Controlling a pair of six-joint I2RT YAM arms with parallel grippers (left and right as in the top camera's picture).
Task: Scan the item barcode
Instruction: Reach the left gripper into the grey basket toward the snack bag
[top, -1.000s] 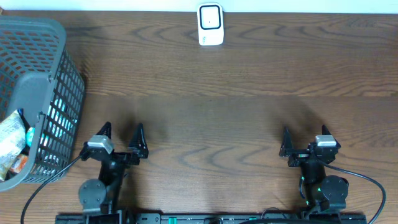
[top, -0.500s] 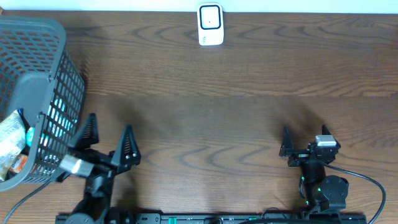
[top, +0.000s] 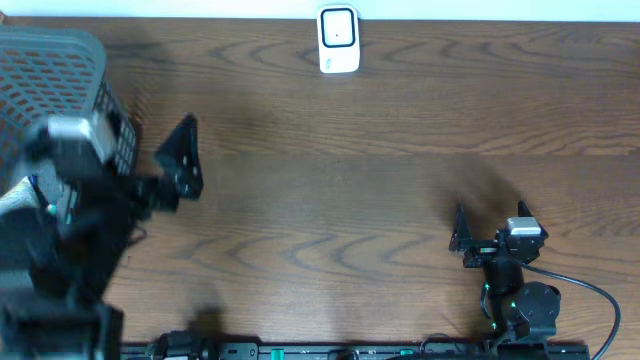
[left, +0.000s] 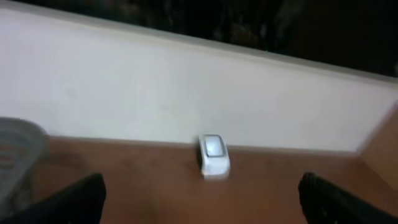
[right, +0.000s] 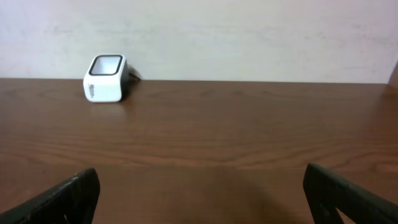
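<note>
Standing at left, a grey mesh basket (top: 55, 60) — contents hidden behind the left arm (top: 70, 215).

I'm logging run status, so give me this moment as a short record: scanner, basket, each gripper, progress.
scanner: middle of the far edge of the table
basket: far left of the table
left gripper: open, empty, raised beside the basket, facing the scanner
right gripper: open, empty, low at near right
progress: no item held, nothing scanned yet
</note>
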